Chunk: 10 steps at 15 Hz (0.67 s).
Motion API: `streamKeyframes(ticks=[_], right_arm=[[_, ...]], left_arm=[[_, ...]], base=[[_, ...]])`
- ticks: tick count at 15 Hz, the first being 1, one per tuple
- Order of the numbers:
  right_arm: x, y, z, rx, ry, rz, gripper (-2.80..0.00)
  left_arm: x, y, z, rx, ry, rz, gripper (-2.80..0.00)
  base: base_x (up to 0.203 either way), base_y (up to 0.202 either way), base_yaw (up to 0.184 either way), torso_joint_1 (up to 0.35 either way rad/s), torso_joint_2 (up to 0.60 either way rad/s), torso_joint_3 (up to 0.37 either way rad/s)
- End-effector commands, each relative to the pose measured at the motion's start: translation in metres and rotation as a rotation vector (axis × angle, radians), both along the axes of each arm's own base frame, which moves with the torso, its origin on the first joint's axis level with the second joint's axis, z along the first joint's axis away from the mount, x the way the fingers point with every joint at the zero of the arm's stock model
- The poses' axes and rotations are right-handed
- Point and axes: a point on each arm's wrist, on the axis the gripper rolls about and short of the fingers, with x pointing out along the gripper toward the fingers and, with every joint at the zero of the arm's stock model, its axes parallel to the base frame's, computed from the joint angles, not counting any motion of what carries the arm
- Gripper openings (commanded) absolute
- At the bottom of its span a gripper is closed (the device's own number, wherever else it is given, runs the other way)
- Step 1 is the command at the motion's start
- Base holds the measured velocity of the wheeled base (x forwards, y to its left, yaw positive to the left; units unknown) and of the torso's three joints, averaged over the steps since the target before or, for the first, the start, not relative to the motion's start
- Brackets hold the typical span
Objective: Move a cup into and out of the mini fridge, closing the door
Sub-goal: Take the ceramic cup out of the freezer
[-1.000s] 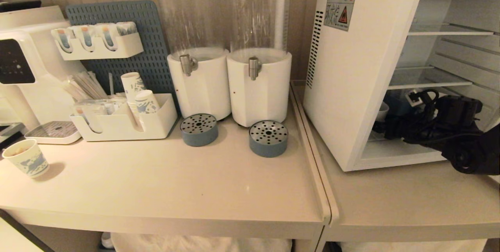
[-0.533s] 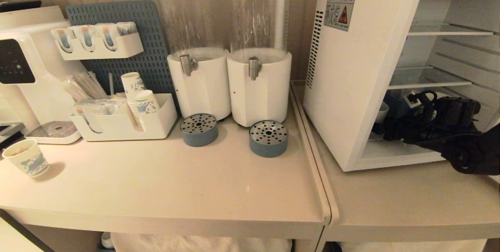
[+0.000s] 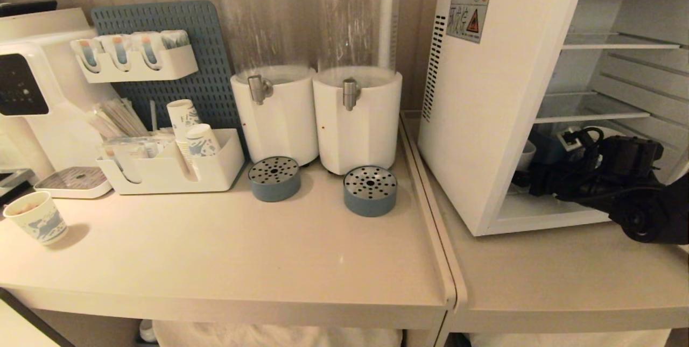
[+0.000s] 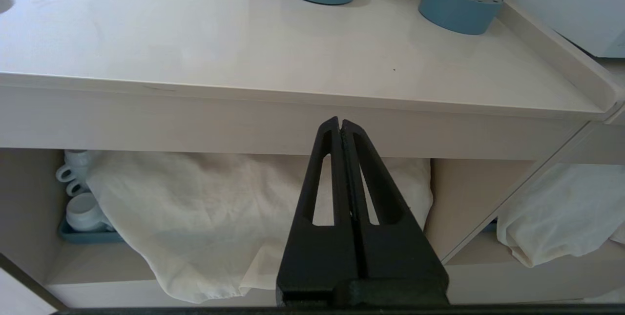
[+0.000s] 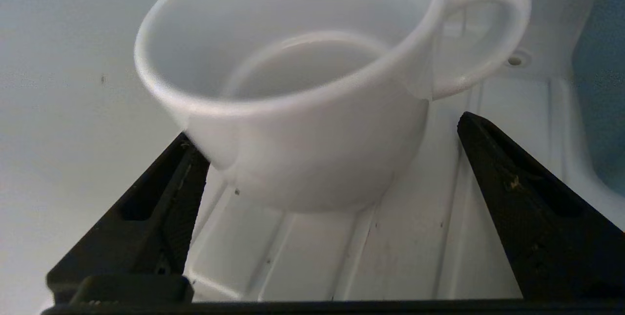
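Note:
The mini fridge (image 3: 484, 94) stands open on the right counter; its door is out of view. Inside, on the ribbed floor by the left wall, sits the white cup (image 3: 526, 154), upright, its handle turned away from me. My right gripper (image 3: 521, 177) reaches into the bottom compartment. In the right wrist view it (image 5: 325, 128) is open wide, with the cup (image 5: 302, 61) just beyond its fingertips. One finger (image 5: 166, 193) sits at the cup's rim and the other (image 5: 517, 183) stands apart from it. My left gripper (image 4: 340, 122) hangs shut and empty below the counter's front edge.
A clear shelf (image 3: 592, 115) runs just above my right arm. A blue part (image 3: 543, 145) lies behind the cup. Two drink dispensers (image 3: 317, 115) with blue drip trays (image 3: 370, 190) stand left of the fridge. Paper cups (image 3: 35, 224) and an organiser (image 3: 172, 167) sit further left.

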Motion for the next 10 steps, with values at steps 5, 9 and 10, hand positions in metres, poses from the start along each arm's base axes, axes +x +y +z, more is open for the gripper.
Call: streamKeyframes(ticks=[5,9,10], right_arm=[[-0.0051,0.001,-0.0088,0.007,0.035,0.005,0.0],[-0.0063,0.0048,-0.0117,-0.003,0.041,0.016,0.0],[-0.006,0.007,-0.0117,-0.013,0.036,0.022,0.0]], left_arm=[[0.0,0.0,-0.0001,-0.003,0.001,0.001,-2.8],[0.0,0.0,-0.0001,-0.003,0.001,0.001,-2.8],[0.0,0.0,-0.0001,-0.003,0.001,0.001,-2.8]], base=[[0.0,0.0,0.0,0.0,0.0,0.0],[0.0,0.0,0.0,0.0,0.0,0.0],[0.0,0.0,0.0,0.0,0.0,0.0]])
